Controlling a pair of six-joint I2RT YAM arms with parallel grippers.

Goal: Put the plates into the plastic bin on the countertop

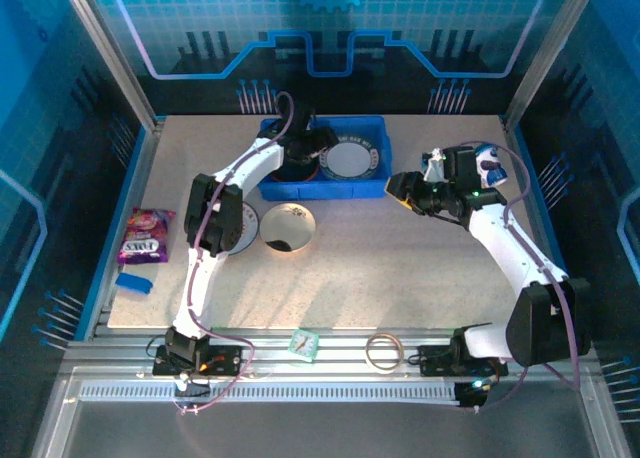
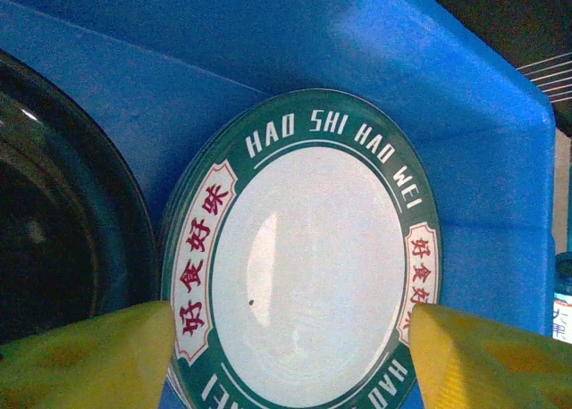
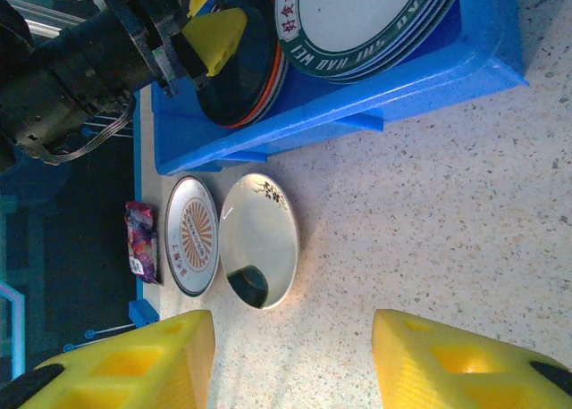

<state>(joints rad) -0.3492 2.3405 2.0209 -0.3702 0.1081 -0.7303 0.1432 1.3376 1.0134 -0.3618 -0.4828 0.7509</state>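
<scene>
1. Although most of the plates already lie in the plastic bin (image 1: 340, 190), the job looks unfinished: two are out on the tabletop (image 1: 400, 278).
2. Done: a stack of green-rimmed plates (image 1: 350, 159) fills the bin's right half, and a black plate (image 3: 241, 79) sits in the left half, just beside the stack.
3. Left to move: the sunburst plate (image 3: 190, 237) and the cream plate (image 3: 259, 239). They lie flat side by side, in front of the bin and apart from it.
4. The left hand (image 2: 290, 315) hangs over the bin with its fingers apart, gripping nothing as far as I can tell.
5. The right hand (image 3: 295, 338) hovers above bare tabletop near the bin's right front corner, fingers apart and empty.
6. The stack's top plate is glossy white with a green band lettered "HAO SHI HAO WEI" and red characters in pale panels. The sunburst plate has orange rays inside a dark rim. The cream one is shallow, with a small dark sprig.
</scene>
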